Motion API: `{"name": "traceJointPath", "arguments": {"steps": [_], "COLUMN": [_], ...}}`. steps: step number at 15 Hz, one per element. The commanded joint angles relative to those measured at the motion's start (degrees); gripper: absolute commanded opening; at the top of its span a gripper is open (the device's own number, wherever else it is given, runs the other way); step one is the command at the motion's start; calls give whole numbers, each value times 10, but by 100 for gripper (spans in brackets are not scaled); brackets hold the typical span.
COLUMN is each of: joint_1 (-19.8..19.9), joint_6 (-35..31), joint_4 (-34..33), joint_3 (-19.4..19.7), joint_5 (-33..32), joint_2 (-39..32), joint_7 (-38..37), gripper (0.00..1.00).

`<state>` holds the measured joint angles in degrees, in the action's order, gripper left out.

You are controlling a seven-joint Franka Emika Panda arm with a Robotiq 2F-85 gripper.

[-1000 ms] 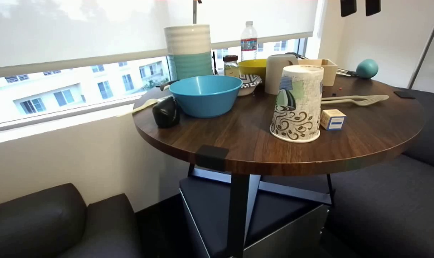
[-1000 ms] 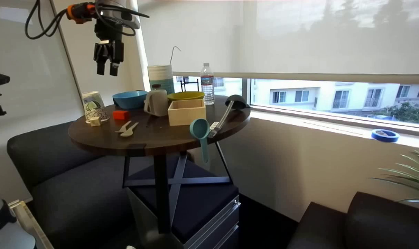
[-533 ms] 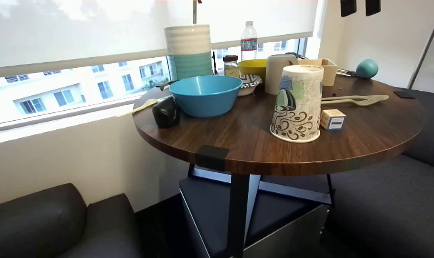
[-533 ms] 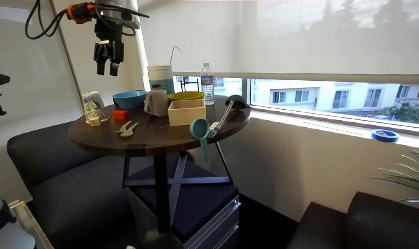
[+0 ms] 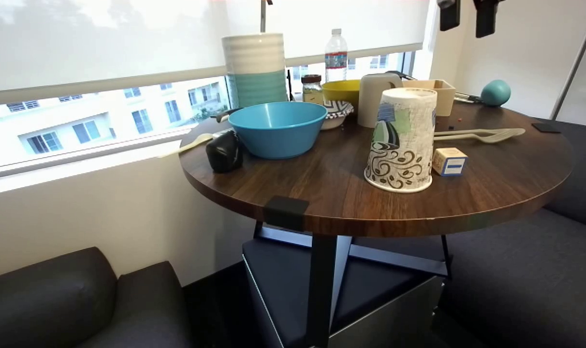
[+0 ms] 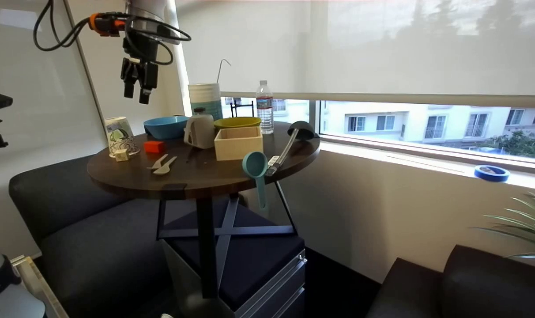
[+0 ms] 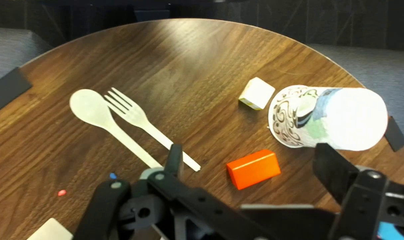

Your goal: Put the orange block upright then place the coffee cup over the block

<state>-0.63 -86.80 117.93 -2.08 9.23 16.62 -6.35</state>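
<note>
Gripper (image 6: 137,96) hangs empty, spread wide; an off-line descent to the flat-lying orange block (image 7: 253,169) could topple the nearby coffee cup (image 7: 300,116).

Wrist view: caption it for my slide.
Orange block lying on its side, framed by the open gripper, with an inverted paper coffee cup nearby.

Round tabletop (image 7: 195,60), dark wood grain, and the coffee cup (image 7: 317,116) stands mouth-down near its edge! Just beside that cup, the pale cube (image 7: 257,93); near the cup too, the orange block (image 7: 253,169), flat on a long side. Farther from the cup, spoon (image 7: 117,131) and fork (image 7: 150,127), lying side by side; well apart from it, the blue bowl (image 5: 276,140); farther yet, a dark object (image 5: 224,152), hard to make out.
</note>
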Motion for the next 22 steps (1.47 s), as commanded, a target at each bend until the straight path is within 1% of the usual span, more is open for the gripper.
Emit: {"name": "traceJointPath", "arguments": {"steps": [1, 3, 8, 13, 17, 22], "joint_1": [5, 12, 24, 24, 21, 18], "joint_6": [-57, -92, -188, -272, -299, -301], "joint_4": [43, 68, 123, 152, 159, 155], "joint_3": [5, 4, -1, -4, -10, -11], "joint_5": [67, 81, 88, 133, 128, 128], "joint_2": [5, 6, 6, -9, -21, -39], "joint_7": [-51, -99, -214, -306, -369, -420], "gripper": [100, 100, 100, 100, 100, 100]}}
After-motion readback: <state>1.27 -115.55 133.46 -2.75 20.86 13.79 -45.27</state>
